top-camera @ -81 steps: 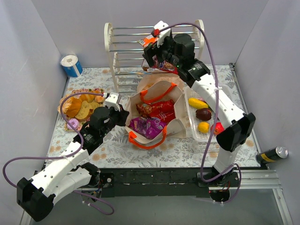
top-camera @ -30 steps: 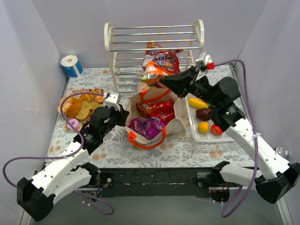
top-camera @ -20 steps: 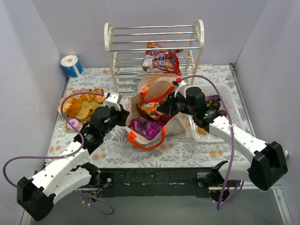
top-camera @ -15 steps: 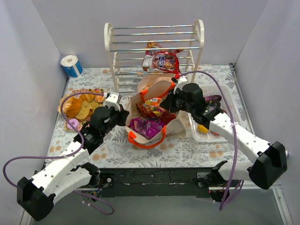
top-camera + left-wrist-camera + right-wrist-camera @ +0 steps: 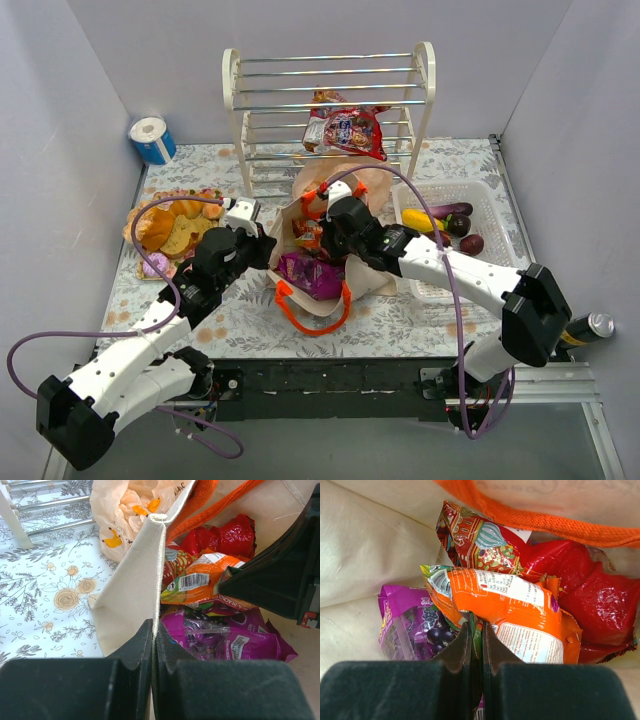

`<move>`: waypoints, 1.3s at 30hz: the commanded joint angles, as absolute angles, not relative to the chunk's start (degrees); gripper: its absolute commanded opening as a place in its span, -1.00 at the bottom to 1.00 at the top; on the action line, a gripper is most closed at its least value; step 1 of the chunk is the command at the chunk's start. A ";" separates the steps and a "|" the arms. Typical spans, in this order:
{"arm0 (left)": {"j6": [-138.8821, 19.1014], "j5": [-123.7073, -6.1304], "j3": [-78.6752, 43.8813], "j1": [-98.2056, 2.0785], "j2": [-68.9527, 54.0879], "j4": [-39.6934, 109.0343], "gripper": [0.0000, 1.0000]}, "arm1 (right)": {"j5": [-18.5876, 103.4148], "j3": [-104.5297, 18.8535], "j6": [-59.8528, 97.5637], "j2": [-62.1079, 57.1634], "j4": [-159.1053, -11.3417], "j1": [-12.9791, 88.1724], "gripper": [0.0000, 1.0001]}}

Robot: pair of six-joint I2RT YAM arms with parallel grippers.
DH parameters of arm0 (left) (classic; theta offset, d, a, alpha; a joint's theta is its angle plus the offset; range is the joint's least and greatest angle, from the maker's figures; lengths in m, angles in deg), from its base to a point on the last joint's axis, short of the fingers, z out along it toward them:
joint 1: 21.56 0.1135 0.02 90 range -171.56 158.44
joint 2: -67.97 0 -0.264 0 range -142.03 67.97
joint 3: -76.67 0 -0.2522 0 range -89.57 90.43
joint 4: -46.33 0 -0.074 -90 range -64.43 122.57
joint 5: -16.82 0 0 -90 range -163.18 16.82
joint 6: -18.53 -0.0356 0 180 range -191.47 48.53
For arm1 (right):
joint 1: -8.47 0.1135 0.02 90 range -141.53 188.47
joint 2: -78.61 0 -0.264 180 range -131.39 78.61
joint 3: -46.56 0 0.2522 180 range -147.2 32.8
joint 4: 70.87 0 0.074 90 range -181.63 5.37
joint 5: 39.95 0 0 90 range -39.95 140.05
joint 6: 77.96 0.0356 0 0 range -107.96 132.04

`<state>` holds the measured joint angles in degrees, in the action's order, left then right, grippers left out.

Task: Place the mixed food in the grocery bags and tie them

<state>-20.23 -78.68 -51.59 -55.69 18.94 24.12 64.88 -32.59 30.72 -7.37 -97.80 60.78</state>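
Orange packet (image 5: 505, 610) lies mid-frame in the R wrist view, inside the canvas tote (image 5: 125, 605), atop a purple packet (image 5: 405, 630) w/ red packets (image 5: 600, 610) to its right. Its lower edge is pinched tight in the right claw (image 5: 476, 630). The left claw (image 5: 152, 635), bottom centre of the L wrist view, is clamped on the tote's rim, propping it open.

Risks, imo:
- foil clings to the pads on release and gets dragged out;
- wrist snags the orange handle (image 5: 560, 522) on exit, tipping the tote;
- rim slips from the left claw and the wall folds in.

Fruit (image 5: 420, 219), right of centre in the top view, not yet bagged.
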 commanded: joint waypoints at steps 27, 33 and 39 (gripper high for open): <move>-20.58 -80.39 -51.25 -55.31 18.05 22.98 -1.00 | 53.87 -32.25 31.99 15.86 -108.46 50.05 0.63; -20.23 -80.47 -50.81 -55.31 17.61 22.64 -1.00 | 50.41 -32.07 31.64 10.24 -106.69 48.64 0.53; -18.22 -81.61 -47.13 -55.31 15.86 20.01 -1.00 | 50.49 -35.39 28.83 8.21 -110.36 48.64 -0.67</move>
